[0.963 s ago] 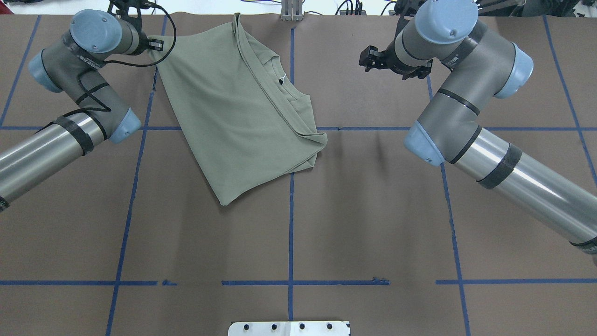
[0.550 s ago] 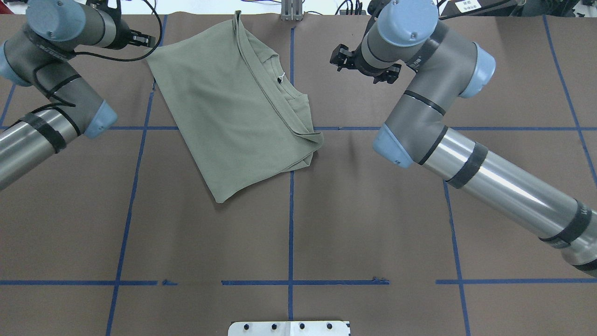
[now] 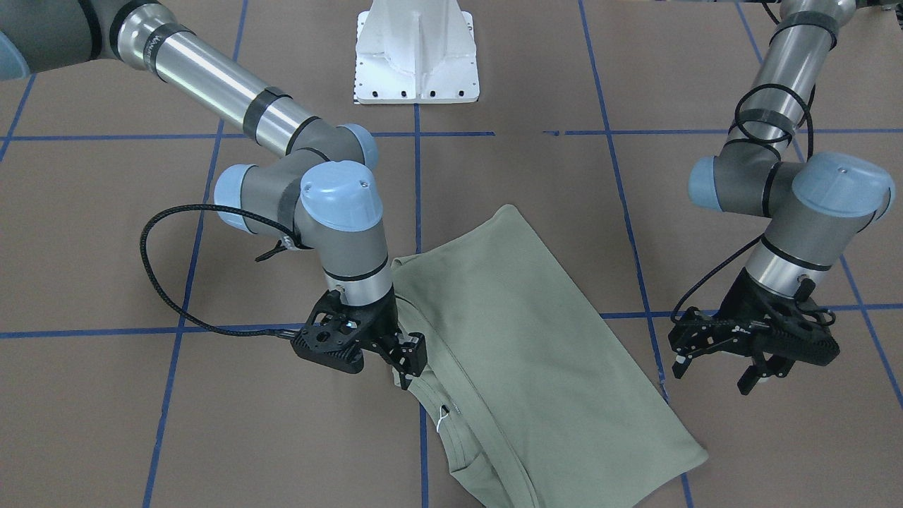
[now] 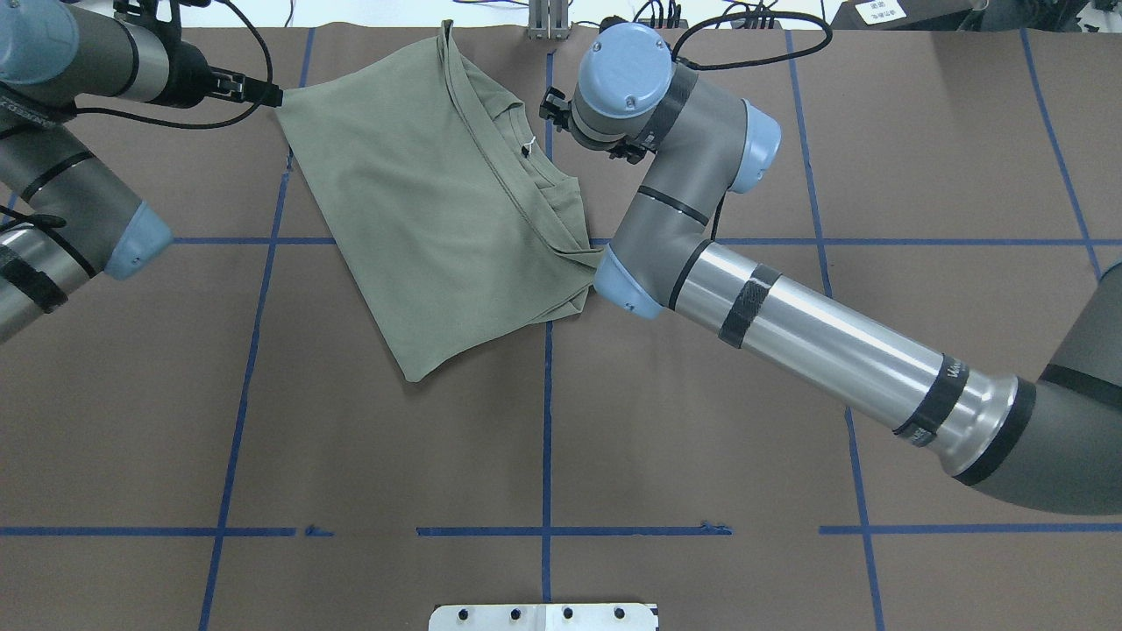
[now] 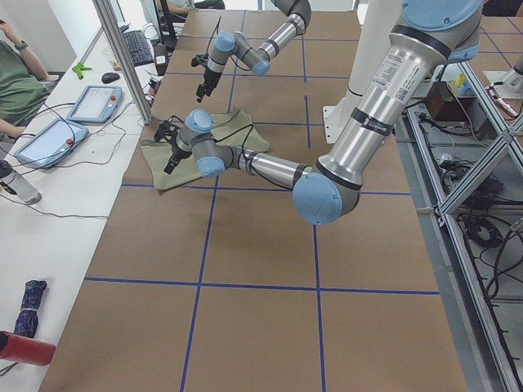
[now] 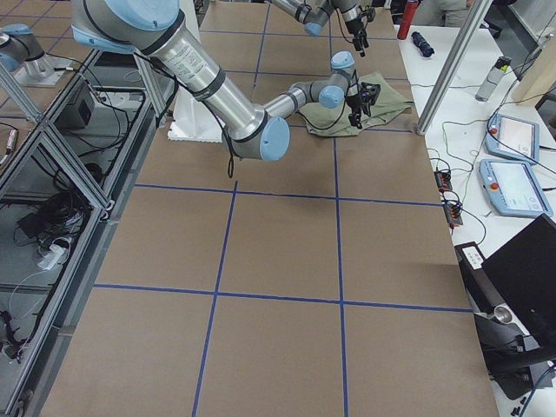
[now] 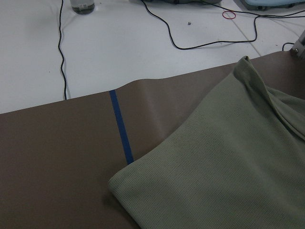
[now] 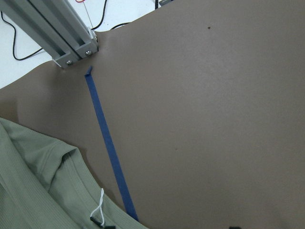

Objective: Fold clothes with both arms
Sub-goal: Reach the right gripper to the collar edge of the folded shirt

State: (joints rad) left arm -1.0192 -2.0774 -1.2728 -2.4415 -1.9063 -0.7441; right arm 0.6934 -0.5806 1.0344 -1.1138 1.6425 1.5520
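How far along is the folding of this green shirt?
Done: the shirt lies as a compact slanted panel, no sleeves sticking out, collar along one edge. In hand: the right gripper is at the collar edge, its grip unclear; the left gripper is open beside a corner, off the cloth. Left: probably at least one more fold, then squaring it up.

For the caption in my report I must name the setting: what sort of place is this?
Most likely a robotics laboratory. Two silver-grey tubular robot arms reach over a brown-covered table gridded with blue tape, and a white side desk holds touch-screen control pendants.
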